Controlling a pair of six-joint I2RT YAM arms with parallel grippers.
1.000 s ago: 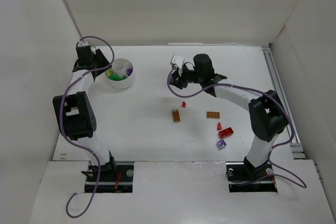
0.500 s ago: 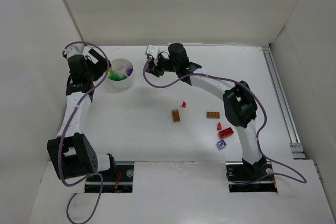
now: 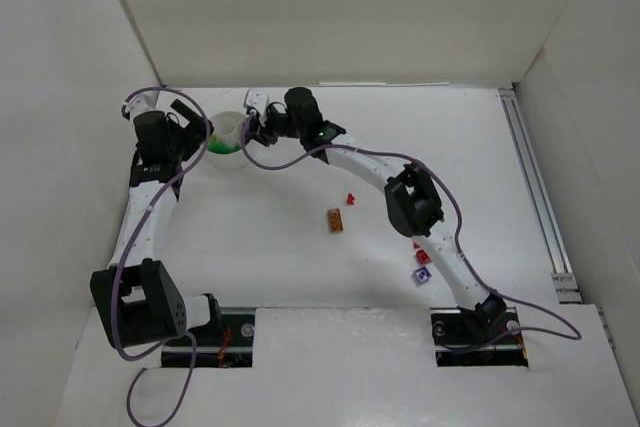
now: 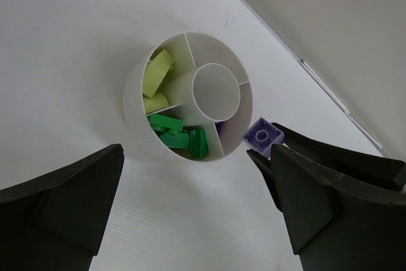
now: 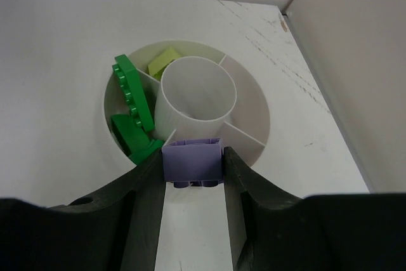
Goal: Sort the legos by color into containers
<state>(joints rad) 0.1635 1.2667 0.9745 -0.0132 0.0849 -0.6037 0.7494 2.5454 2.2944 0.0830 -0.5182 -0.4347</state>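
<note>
The round white dish (image 3: 232,161) stands at the back left. In the left wrist view the dish (image 4: 136,101) holds green legos (image 4: 178,138) in one compartment and lime-yellow legos (image 4: 157,75) in another. My right gripper (image 5: 192,164) is shut on a pale purple lego (image 5: 192,160) at the dish's rim (image 5: 261,110). The same purple lego (image 4: 264,136) shows just outside the rim in the left wrist view. My left gripper (image 4: 196,220) is open and holds nothing, a little short of the dish. From above, the left gripper (image 3: 196,131) and right gripper (image 3: 251,129) flank the dish.
Loose legos lie mid-table: a small red one (image 3: 350,198), an orange-brown one (image 3: 335,220), a red one (image 3: 420,243) partly under the right arm and a pale purple one (image 3: 423,273). White walls close in the table's back and sides.
My right arm has swung left across the table with the purple lego, up to the dish. My left gripper has opened and drawn back from the dish.
</note>
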